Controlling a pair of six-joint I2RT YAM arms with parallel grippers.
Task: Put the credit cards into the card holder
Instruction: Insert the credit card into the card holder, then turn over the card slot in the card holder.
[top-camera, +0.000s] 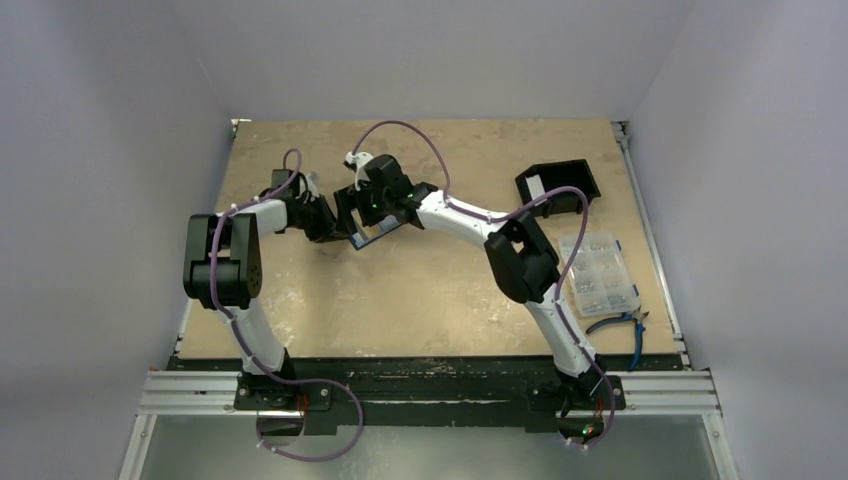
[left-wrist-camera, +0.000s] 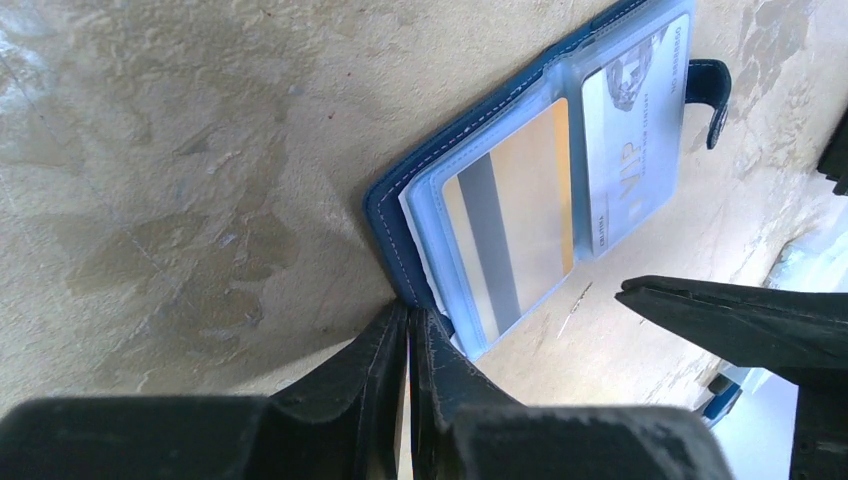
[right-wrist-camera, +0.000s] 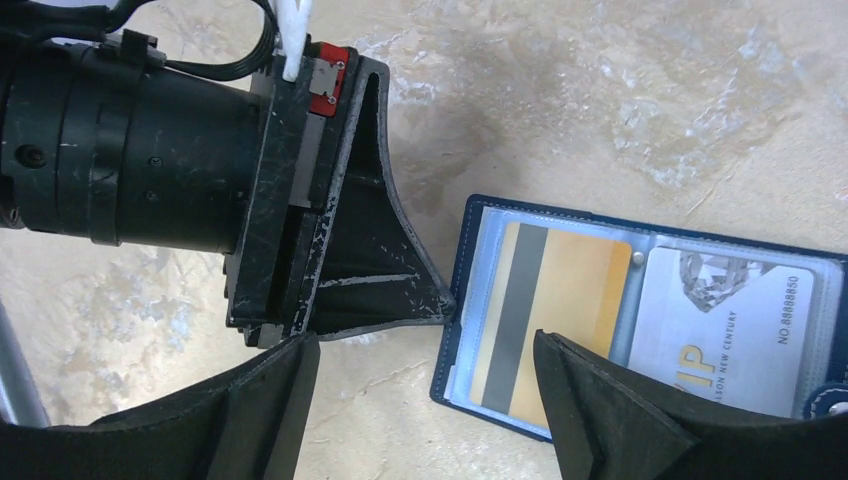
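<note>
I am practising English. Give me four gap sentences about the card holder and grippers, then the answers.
The card holder on the table is ___, not closed.
Its pale card bears the letters ___.
The left gripper is shut on the holder's edge beside the ___ card.
The gripper with jaws apart over the holder is the ___ one.
Missing: open; VIP; gold; right.

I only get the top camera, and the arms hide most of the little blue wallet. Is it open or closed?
Observer: Open. In the wrist views the card holder lies spread out with its inside facing up.
Kid: Ooh! Are there any cards in it?
Observer: Yes, two. A gold card with a dark stripe and a white VIP card sit side by side inside it.
</note>
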